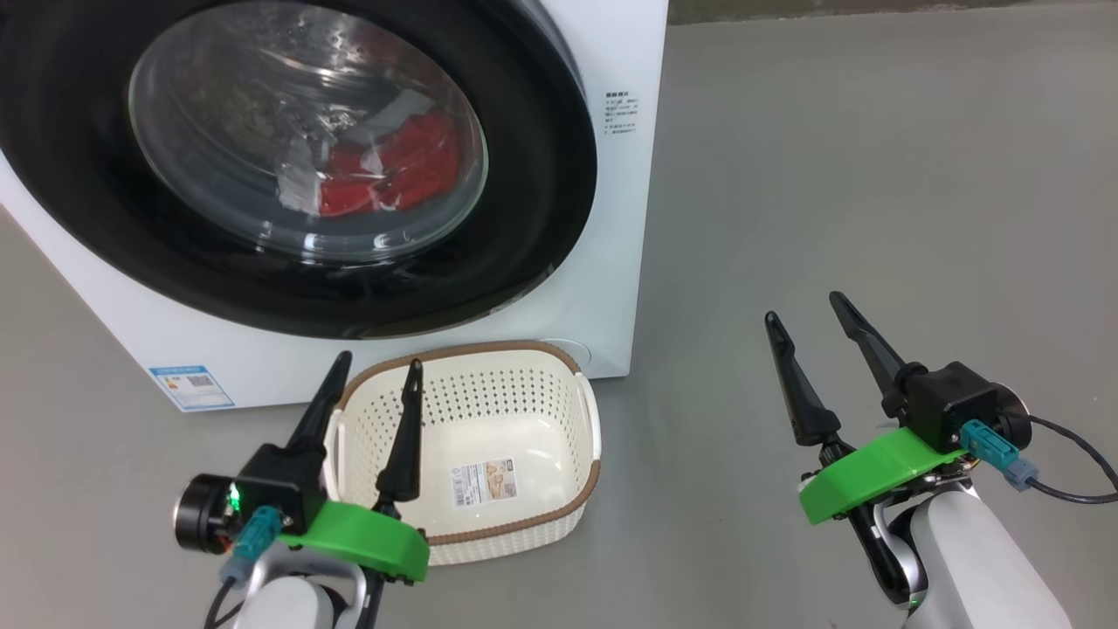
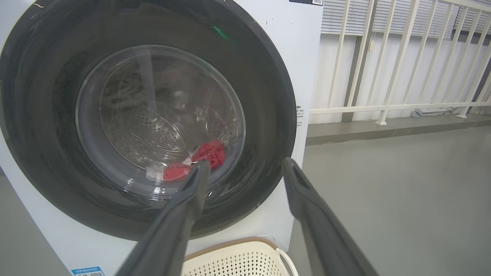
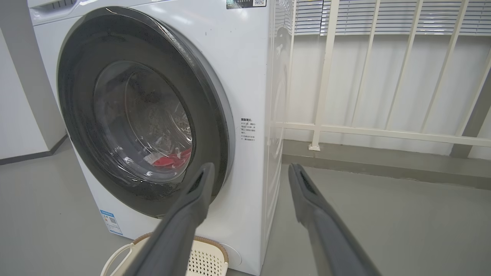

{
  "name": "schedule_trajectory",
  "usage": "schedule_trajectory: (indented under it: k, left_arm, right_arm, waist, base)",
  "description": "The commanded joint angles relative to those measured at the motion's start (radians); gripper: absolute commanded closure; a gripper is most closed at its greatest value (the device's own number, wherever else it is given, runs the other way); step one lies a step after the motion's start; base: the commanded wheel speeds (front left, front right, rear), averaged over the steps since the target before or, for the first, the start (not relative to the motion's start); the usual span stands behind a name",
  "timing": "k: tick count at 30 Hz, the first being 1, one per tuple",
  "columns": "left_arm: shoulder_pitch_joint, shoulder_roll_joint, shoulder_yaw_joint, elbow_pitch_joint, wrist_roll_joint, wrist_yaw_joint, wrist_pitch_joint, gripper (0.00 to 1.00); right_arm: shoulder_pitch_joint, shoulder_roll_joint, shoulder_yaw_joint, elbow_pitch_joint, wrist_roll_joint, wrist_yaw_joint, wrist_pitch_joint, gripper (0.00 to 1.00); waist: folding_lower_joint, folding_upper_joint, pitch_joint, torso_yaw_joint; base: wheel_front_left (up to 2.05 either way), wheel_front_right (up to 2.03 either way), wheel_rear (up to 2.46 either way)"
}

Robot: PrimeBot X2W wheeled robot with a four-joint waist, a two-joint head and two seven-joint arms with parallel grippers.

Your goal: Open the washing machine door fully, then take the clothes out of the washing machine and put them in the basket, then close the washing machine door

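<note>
Grey floor [image 1: 873, 175]; black-rimmed washing machine door [image 1: 541, 175] closed, red clothes [image 1: 410, 166] inside

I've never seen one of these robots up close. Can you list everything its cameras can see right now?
washing machine: one, white, on the floor straight ahead
door: one, black rim with clear glass, shut on the machine's front
clothes: a small heap, red with white, inside the drum behind the glass
blue label: one, on the machine's lower front
basket: one, cream with brown rim, on the floor below the door
sticker: one, on the basket's bottom
floor: grey
railing: one, white, behind the machine
left gripper: dark fingers, open, above the basket
right gripper: dark fingers, open, above bare floor
</note>
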Motion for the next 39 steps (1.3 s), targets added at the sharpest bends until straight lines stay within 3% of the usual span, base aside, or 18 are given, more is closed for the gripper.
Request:
schedule_trajectory:
  k: [1, 8, 9, 10, 12, 27, 32, 39]
  left_arm:
    - [-0.050, 0.018, 0.028, -0.026, 0.016, 0.007, -0.012, 0.00]
    - [-0.057, 0.018, 0.026, -0.029, 0.021, 0.008, -0.012, 0.00]
    - [-0.059, 0.018, 0.025, -0.030, 0.021, 0.007, -0.012, 0.00]
    - [-0.060, 0.018, 0.024, -0.032, 0.022, 0.007, -0.012, 0.00]
    - [-0.063, 0.018, 0.021, -0.038, 0.025, 0.006, -0.012, 0.00]
    - [-0.100, 0.018, -0.018, -0.129, 0.011, 0.035, -0.012, 0.00]
    - [-0.123, 0.018, -0.031, -0.154, 0.001, 0.043, -0.012, 0.00]
    - [-0.149, 0.018, -0.048, -0.184, -0.027, 0.055, -0.012, 0.00]
  right_arm:
    - [-0.046, 0.001, 0.019, -0.026, -0.009, 0.001, -0.006, 0.00]
    - [-0.056, 0.001, 0.014, -0.035, -0.011, 0.001, -0.006, 0.00]
    - [-0.057, 0.001, 0.013, -0.034, -0.009, 0.001, -0.006, 0.18]
    - [-0.058, 0.001, 0.013, -0.028, -0.004, 0.001, -0.006, 0.60]
    - [-0.067, 0.001, 0.015, -0.020, 0.023, 0.001, -0.006, 1.00]
    - [-0.207, 0.000, 0.067, 0.035, 0.458, 0.001, -0.006, 1.00]
    - [-0.277, -0.027, 0.085, 0.022, 0.654, 0.001, 0.012, 1.00]
    - [-0.359, -0.068, 0.073, -0.034, 0.962, 0.001, 0.118, 1.00]
  waist:
    - [0.0000, 0.0000, 0.005, 0.001]
    - [0.0000, 0.0000, 0.019, 0.003]
    - [0.0000, 0.0000, 0.022, 0.004]
    - [0.0000, 0.0000, 0.025, 0.005]
    - [0.0000, 0.0000, 0.034, 0.008]
    - [0.0000, 0.0000, 0.147, 0.052]
    - [0.0000, 0.0000, 0.202, 0.065]
    - [0.0000, 0.0000, 0.272, 0.081]
  base:
    - [0.00, 0.00, 0.00]
    - [0.00, 0.00, 0.00]
    - [0.00, 0.00, 0.00]
    - [0.00, 0.00, 0.00]
    - [0.00, 0.00, 0.00]
    - [0.00, 0.00, 0.00]
    - [0.00, 0.00, 0.00]
    - [0.00, 0.00, 0.00]
